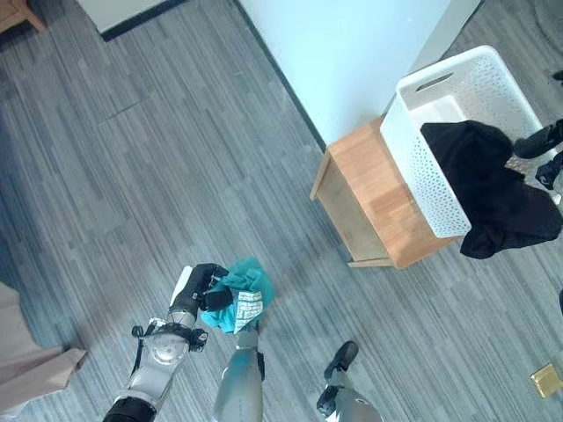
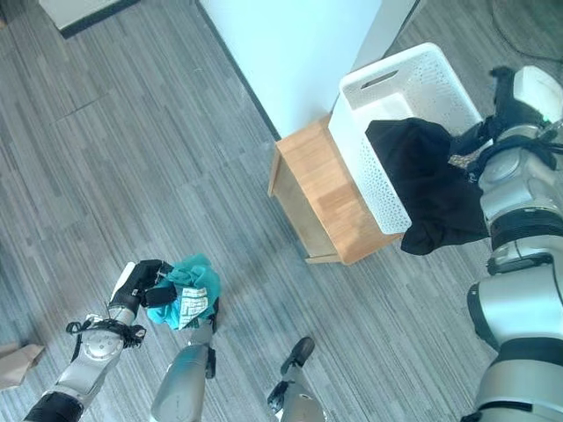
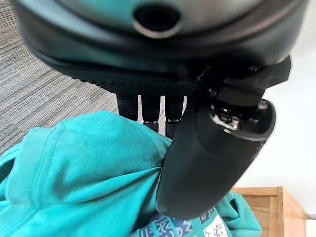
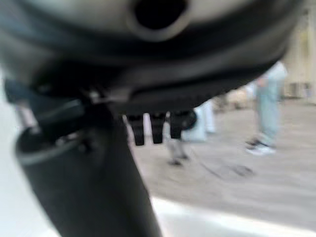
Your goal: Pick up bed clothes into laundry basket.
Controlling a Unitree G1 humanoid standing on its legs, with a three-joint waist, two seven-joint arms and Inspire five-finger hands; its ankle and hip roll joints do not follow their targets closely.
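The left hand [image 1: 198, 288], lower left, clamps the teal cloth [image 1: 244, 290]; the right hand [image 2: 515, 88] hangs slack-fingered. Far from the basket [image 1: 428, 167], loose folds could slip.

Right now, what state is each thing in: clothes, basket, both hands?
Teal garment: bunched, held off the floor.
Left hand: shut on the teal garment.
Black garment: draped over the basket rim, partly inside.
Basket: upright on the wooden stand.
Right hand: by the basket, fingers straight, holding nothing.
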